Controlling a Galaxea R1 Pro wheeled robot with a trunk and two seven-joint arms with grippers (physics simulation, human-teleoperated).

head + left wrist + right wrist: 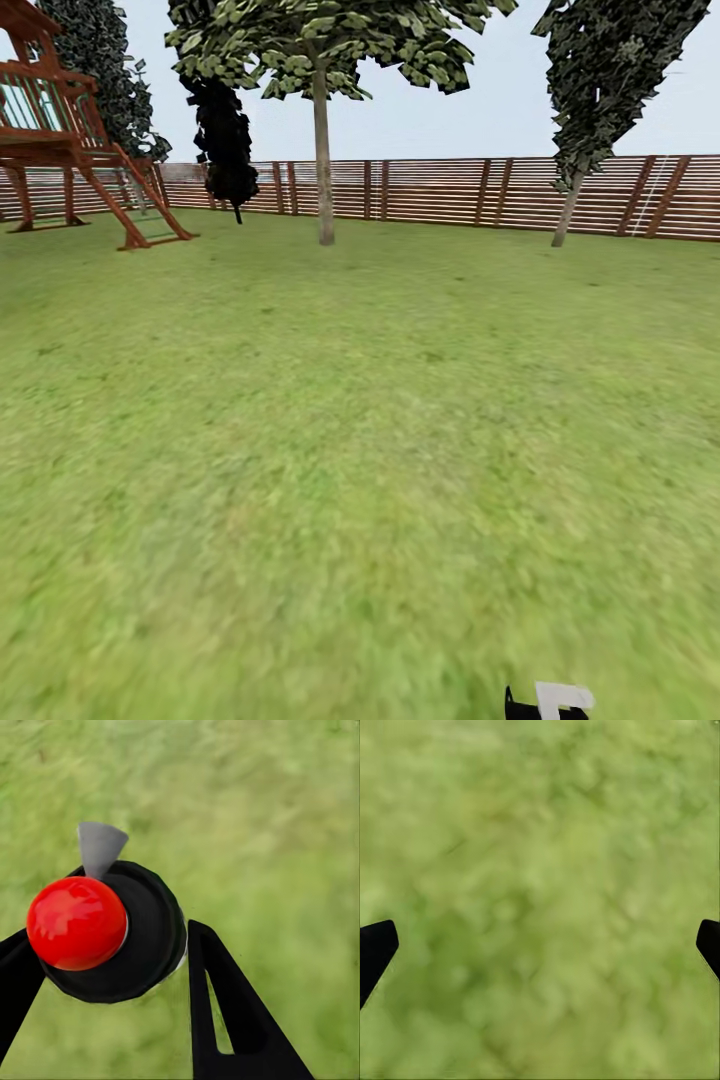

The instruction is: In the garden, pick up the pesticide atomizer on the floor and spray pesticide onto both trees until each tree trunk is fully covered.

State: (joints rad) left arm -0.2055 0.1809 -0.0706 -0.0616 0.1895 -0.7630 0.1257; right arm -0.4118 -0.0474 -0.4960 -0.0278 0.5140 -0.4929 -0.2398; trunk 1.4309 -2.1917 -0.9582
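Facing the tree trunk (323, 150) well ahead across the lawn, the pesticide atomizer (112, 934) is held clamped in the left gripper (105, 975), nozzle fwd; right gripper (540, 945) is spread open, w/ nothing held.

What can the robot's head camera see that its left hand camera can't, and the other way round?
Head camera: a tall tree with a pale bare trunk, a brown slat fence and a wooden play tower, all far across the lawn.

Left wrist camera: the pesticide atomizer seen from above, a round black bottle with a red ball top and a grey spray head. It sits between the black fingers of the left gripper, which looks closed on it.

Both: green grass.
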